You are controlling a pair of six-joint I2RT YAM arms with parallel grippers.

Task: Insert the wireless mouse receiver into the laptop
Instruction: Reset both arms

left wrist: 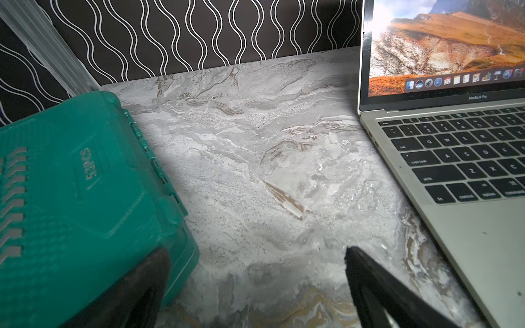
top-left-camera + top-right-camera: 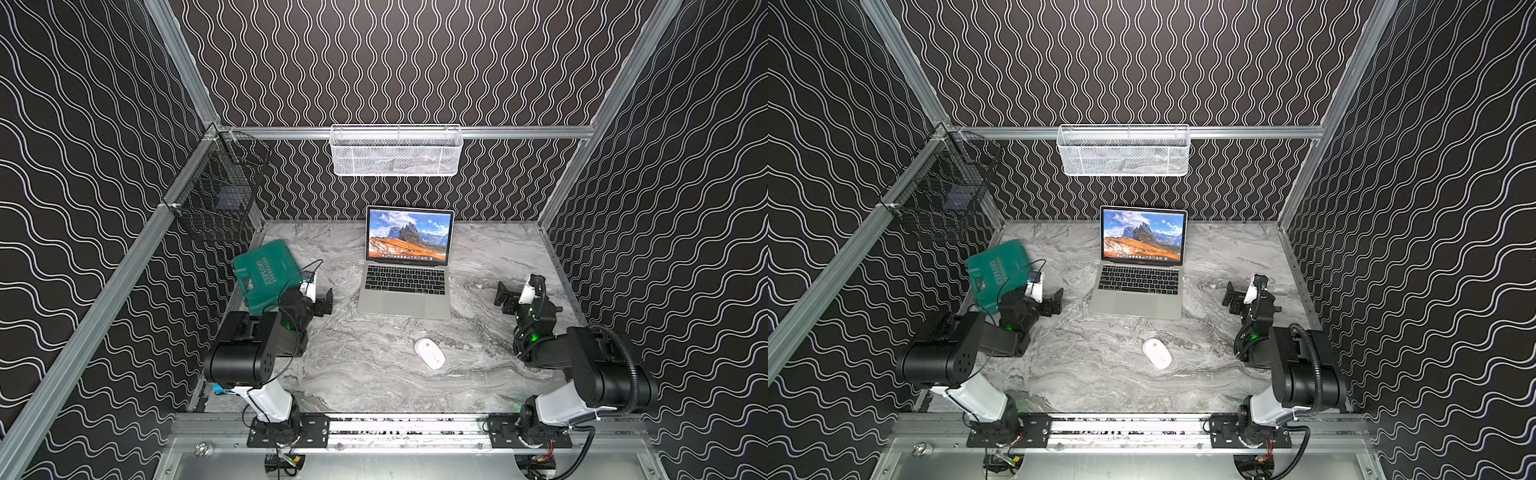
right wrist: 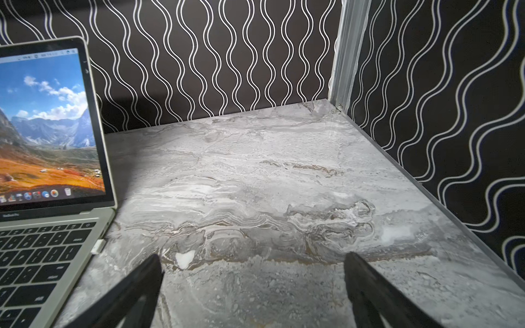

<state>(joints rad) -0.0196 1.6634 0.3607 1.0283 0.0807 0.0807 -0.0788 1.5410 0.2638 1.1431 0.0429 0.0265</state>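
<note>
Two grippers, both mine, both empty. I take the middle of the table (image 2: 374, 374) as the dial, with the far wall at twelve.

Nearest to me, at about five o'clock, the mouse (image 2: 430, 353) lies flat with its underside up, well apart from either gripper. Its top side is hidden.

Farther out, my left gripper (image 2: 326, 302) hangs at nine o'clock with its jaws spread wide and nothing between them. It sits between the green case (image 2: 266, 278) and the left edge of the laptop (image 2: 405, 286). My right gripper (image 2: 502, 297), at three o'clock, is spread just as wide over bare table.

The case lies closed at ten o'clock. At twelve o'clock the laptop stands open with its screen lit.

In the right wrist view a small white stub (image 3: 99, 246) touches the laptop's right edge, beside the keyboard. I cannot tell whether it is seated in a port or only resting there, nor whether it is the receiver.

So my reading splits. If the stub is the receiver, the plugging-in looks done. If it is only an adapter, everything is left: get the receiver, which I see nowhere else, carry it over and push it in.
</note>
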